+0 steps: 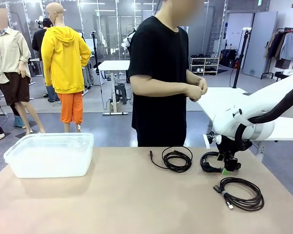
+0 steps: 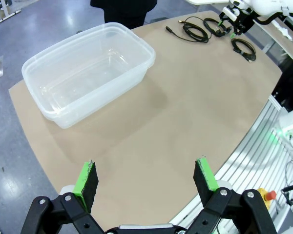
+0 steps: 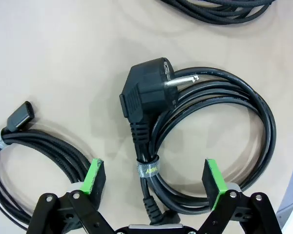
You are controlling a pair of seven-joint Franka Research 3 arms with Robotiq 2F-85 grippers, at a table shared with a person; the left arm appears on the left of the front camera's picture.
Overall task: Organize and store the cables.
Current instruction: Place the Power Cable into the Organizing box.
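Note:
Three black coiled cables lie at the table's right. The middle coil (image 1: 210, 162) carries a black power plug (image 3: 149, 95) and a grey tie (image 3: 147, 170). My right gripper (image 1: 228, 168) hovers open just above it, green pads (image 3: 94, 176) on either side of the tied bundle (image 3: 154, 178). A second coil (image 1: 177, 159) lies to its left, seen from the wrist as a coil cut off at the top edge. The third coil (image 1: 241, 193) lies nearer the front edge. My left gripper (image 2: 145, 175) is open above the table's left part, with nothing in it.
A clear plastic bin (image 1: 49, 163) stands empty at the table's left (image 2: 53, 105). A person in a black shirt (image 1: 158, 73) stands at the far side, both hands together at chest height. Bare brown tabletop (image 1: 127, 195) lies between bin and cables.

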